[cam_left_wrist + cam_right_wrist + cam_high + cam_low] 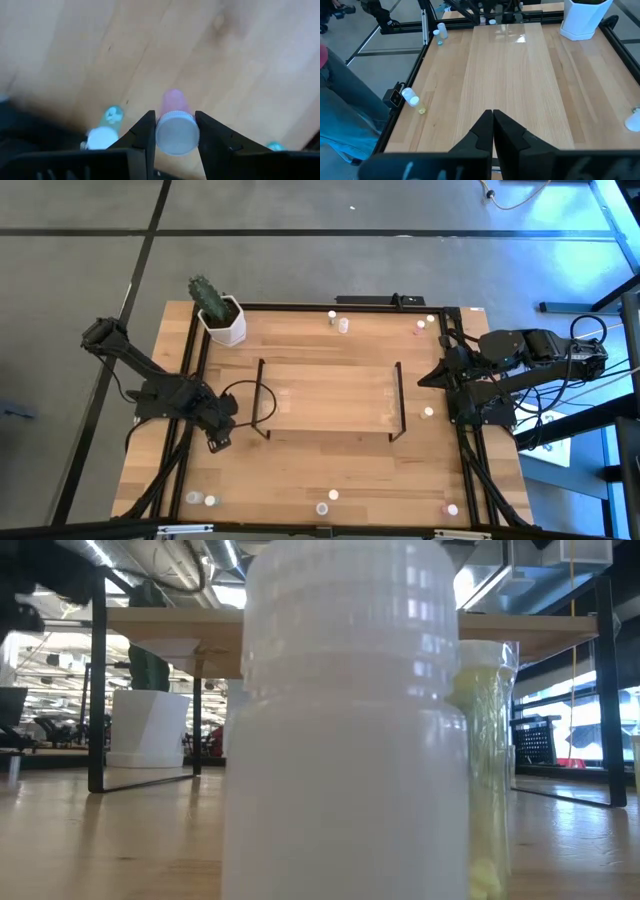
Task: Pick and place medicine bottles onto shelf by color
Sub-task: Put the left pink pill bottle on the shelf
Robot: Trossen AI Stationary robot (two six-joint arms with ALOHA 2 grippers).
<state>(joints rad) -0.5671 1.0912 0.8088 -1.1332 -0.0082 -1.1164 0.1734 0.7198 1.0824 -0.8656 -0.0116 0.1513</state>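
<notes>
A: From above?
B: Left gripper (218, 442) hangs just left of the shelf (330, 402); right gripper (425, 379) at its right end.

A: Left wrist?
B: Fingers (145, 137) clamp a pink medicine bottle (174, 129) above the tabletop (240, 65).

A: Right wrist?
B: Jaws pressed together, empty.

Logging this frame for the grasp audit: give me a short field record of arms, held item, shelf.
left gripper: shut on pink bottle, above table left of the shelf
right gripper: shut, empty, at table's right edge
shelf: mid-table, board looks bare
loose bottles: scattered near the table's edges, e.g. white one at the front edge
cactus pot: back left corner
</notes>
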